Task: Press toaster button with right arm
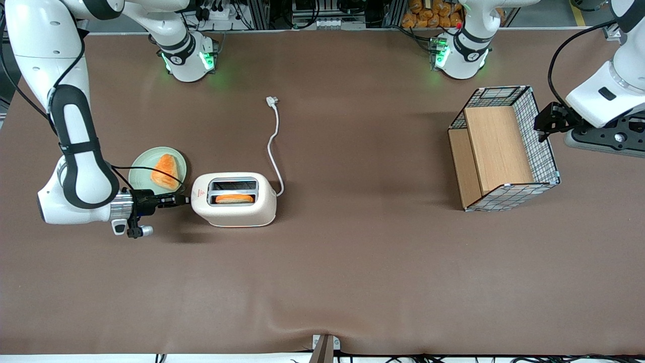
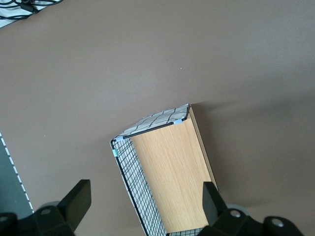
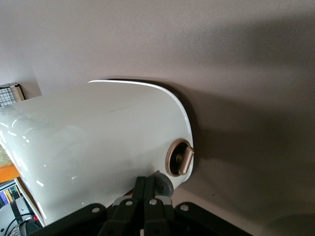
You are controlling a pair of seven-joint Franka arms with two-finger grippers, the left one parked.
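At the end face of the toaster (image 1: pixel 234 199) that looks toward my own end of the table, my gripper (image 1: pixel 184 200) slants down, its fingers drawn narrow together with nothing between them, their tips near a small copper-coloured knob on that face. I take this knob for the toaster button; it sits in a round recess. From the front the button itself is hidden by my fingertips.

To do this well, I judge I should push straight along the line of my fingers, with the tips centred on the knob so they do not slide off its rounded head onto the glossy shell. The toaster is light-looking and stands free on the brown table (image 1: pixel 352 262), so a sideways shove could skid it; a steady, short press seems safer than a jab.

Just beside my wrist, a little farther from the front camera, a green plate (image 1: pixel 142 169) carries an orange slice of bread (image 1: pixel 165 171); it is close enough that I should not swing that way. Another slice (image 1: pixel 234 198) sits in the nearer slot. The white cord (image 1: pixel 273 146) trails away from the toaster's other end, clear of me. A wire-sided basket (image 1: pixel 505 148) with wooden panels stands well apart, toward the parked arm's end.
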